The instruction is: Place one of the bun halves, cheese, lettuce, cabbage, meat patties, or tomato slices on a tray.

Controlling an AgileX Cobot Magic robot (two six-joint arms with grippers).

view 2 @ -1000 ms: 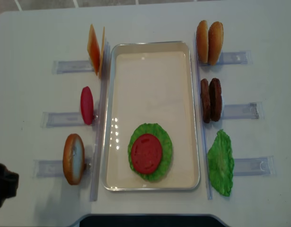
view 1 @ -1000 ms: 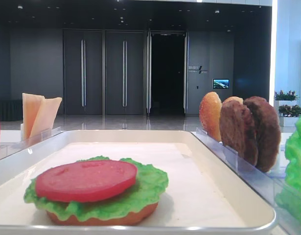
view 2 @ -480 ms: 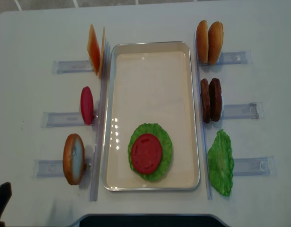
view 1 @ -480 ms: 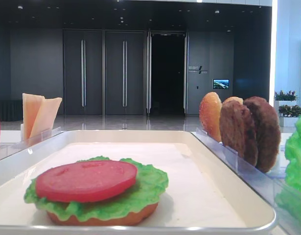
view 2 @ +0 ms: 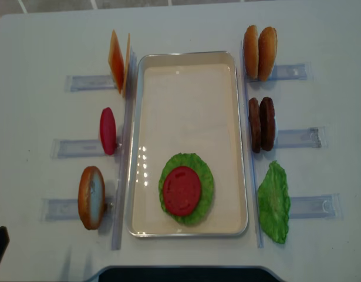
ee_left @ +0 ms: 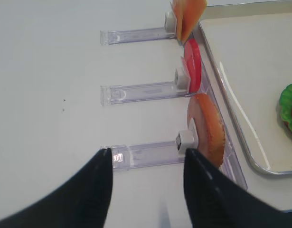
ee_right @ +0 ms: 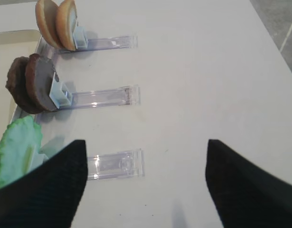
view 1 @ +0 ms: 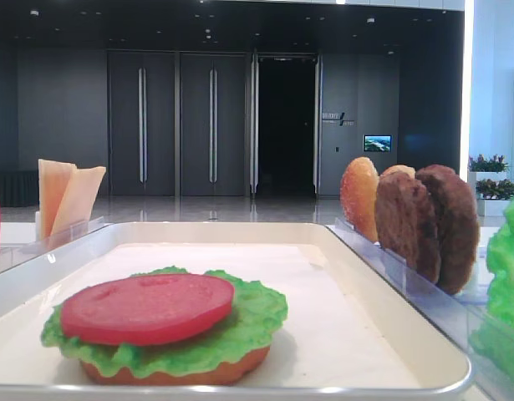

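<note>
Since a second ago my left gripper (ee_left: 146, 190) has retreated toward 7 o'clock, jaws apart and empty; reaching back, I risk toppling the upright bun half (ee_left: 208, 129) left of the tray.

**A demonstration setup in a large lobby**

A dark hall with tall double doors (view 1: 177, 125), a wall screen (view 1: 377, 143) and potted plants (view 1: 488, 164) is seen beyond a white worktop (view 2: 45, 47), where toy food is racked in clear holders (view 2: 71, 147).
</note>
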